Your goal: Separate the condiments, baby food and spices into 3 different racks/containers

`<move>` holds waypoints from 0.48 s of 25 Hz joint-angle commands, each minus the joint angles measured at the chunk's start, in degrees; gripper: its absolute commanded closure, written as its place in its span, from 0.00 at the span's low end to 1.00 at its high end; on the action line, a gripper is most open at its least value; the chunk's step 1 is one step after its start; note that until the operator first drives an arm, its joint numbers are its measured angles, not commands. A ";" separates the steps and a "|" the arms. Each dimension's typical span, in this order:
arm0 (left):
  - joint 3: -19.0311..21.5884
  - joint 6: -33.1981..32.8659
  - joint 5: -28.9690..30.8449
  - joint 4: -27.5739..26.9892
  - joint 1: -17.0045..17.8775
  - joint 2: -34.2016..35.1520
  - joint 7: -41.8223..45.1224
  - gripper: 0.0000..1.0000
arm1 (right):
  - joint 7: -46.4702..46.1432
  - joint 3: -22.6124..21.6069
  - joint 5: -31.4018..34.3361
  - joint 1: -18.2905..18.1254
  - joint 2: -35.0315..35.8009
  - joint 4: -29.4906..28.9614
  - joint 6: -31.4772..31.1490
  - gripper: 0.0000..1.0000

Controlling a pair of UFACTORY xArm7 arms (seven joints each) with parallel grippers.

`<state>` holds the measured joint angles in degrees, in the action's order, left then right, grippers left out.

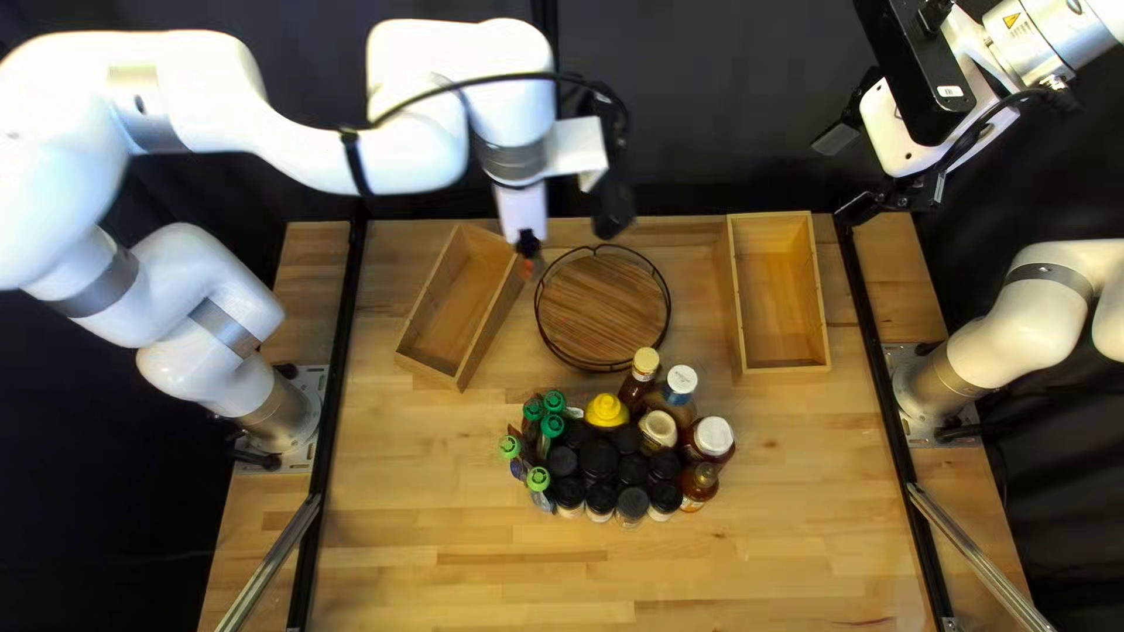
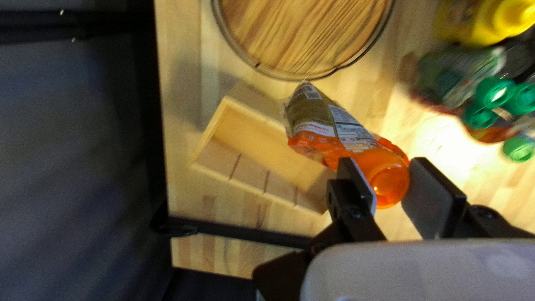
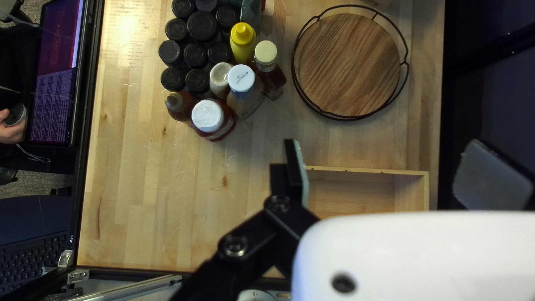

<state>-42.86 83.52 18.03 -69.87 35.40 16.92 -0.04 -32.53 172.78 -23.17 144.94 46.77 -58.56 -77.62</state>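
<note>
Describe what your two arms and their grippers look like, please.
My left arm and right arm have smooth, rounded white segments with grey bands. A black cable and a black strap mark the left; the right has its own black cable and a yellow warning triangle. The left gripper and right gripper have black links and flat, greyish pads.

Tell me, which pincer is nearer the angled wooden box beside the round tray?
Left. My left pincer hangs close by the angled box, gripping a pouch; my right pincer is well away, beyond the round tray.
</note>
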 commanded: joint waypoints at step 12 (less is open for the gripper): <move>-1.62 -5.73 8.14 14.51 -6.01 9.29 -0.19 1.00 | 0.00 0.00 0.00 0.00 0.00 0.00 0.00 0.00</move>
<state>-44.09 78.81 25.45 -56.80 30.11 25.79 -0.83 -32.53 172.78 -23.17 144.94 46.77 -58.56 -77.62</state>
